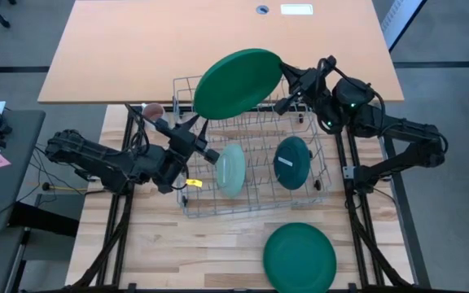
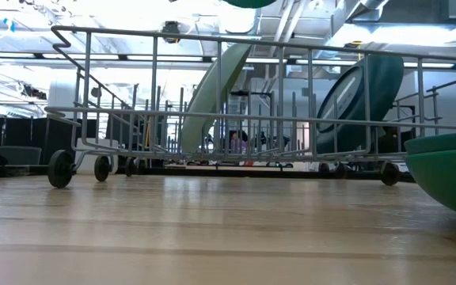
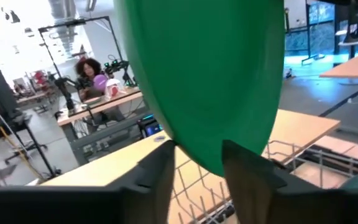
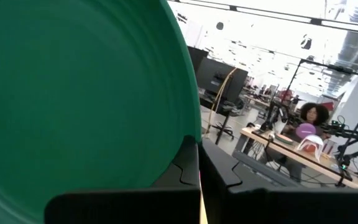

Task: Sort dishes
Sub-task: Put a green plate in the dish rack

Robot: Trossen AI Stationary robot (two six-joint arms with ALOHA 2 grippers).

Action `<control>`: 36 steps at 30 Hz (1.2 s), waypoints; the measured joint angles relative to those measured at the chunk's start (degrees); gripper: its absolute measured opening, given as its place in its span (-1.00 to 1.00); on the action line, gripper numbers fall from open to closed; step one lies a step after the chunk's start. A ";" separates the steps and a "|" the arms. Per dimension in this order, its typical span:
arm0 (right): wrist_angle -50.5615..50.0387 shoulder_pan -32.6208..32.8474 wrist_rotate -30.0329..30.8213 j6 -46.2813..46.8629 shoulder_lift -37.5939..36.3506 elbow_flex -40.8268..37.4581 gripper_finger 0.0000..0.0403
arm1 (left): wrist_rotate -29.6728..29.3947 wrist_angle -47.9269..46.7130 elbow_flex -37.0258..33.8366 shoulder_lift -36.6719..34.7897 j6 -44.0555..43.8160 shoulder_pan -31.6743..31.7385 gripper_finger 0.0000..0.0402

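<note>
A large dark green plate hangs tilted in the air above the far side of a wire dish rack. My right gripper is shut on its right rim. My left gripper is at its lower left rim, which sits between the two fingers. In the rack a pale mint plate and a dark teal plate stand on edge between the wires. Another large green plate lies flat on the table in front of the rack. My left gripper has the plate's lowest rim between its two fingers, which come level from the table's left side. Both fingers seem to meet the rim. The plate rises tilted beyond them, clear of the rack. My right gripper pinches the plate's rim between its two fingers, coming level from the table's right side. The plate stands clear of the rack, its broad face filling that wrist view.
A small pinkish mug sits by the rack's far left corner. Beyond the rack lies a wide tan tabletop. A person sits at a desk in the room behind.
</note>
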 joint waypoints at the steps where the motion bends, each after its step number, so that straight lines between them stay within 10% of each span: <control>1: 0.02 0.25 0.12 -0.04 -0.01 0.00 -1.00 | -0.03 -0.01 0.00 0.00 0.43 0.22 -0.52; 12: -0.27 2.71 1.71 -0.23 -0.13 0.04 -1.00 | 0.62 0.03 0.00 -0.02 0.15 2.16 -0.96; 36: -0.30 4.88 4.63 2.09 -0.08 0.02 -1.00 | 6.67 5.93 0.00 -0.17 -4.46 5.47 -0.39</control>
